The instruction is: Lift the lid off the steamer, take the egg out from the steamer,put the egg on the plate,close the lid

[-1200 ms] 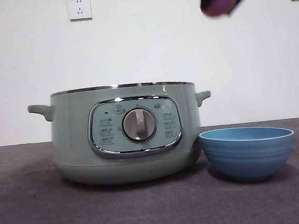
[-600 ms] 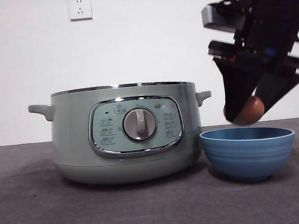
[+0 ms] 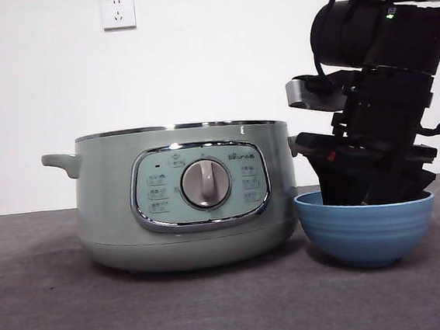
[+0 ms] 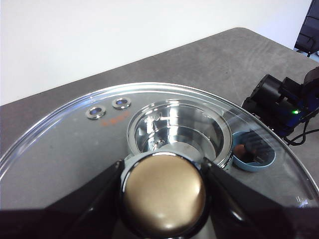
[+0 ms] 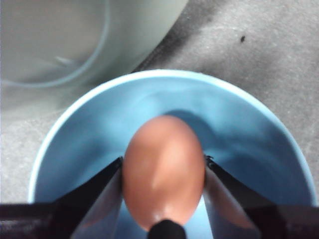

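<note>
The sage-green steamer [image 3: 184,199] stands open, without its lid. My left gripper [image 4: 163,195] is shut on the lid's knob [image 4: 163,199] and holds the clear glass lid [image 4: 65,144] high above the pot, out of the front view. My right gripper [image 3: 370,189] reaches down into the blue bowl [image 3: 367,233], right of the pot. In the right wrist view its jaws are shut on the brown egg [image 5: 163,169], low inside the bowl [image 5: 249,144]. I cannot tell whether the egg touches the bottom. The front view hides the egg behind the bowl's wall.
Through the lid, the left wrist view shows the steamer's shiny inside [image 4: 177,127], the bowl [image 4: 264,162] and the right arm [image 4: 279,99]. The bowl stands close against the pot's right side. A white wall with a socket [image 3: 117,11] lies behind the dark grey table [image 3: 46,306].
My right gripper has come down with the egg from the top of the front view into the blue bowl. The pot and bowl have not moved.
</note>
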Robot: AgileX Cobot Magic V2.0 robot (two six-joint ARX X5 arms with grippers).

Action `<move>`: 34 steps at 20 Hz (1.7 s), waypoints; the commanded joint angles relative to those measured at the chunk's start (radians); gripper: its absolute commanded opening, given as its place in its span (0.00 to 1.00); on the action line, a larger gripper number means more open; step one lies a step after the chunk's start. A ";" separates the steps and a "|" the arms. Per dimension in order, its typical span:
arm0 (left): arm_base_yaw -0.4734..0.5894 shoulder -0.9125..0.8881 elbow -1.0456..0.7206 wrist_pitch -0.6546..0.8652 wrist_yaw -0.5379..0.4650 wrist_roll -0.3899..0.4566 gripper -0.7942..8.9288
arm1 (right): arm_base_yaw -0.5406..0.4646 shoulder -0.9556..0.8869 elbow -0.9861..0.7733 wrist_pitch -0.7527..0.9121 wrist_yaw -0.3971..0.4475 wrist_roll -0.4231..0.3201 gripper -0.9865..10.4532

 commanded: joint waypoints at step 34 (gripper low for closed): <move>-0.055 0.468 -0.190 0.642 0.154 0.027 0.07 | 0.008 -0.913 0.015 -0.125 0.052 0.057 0.44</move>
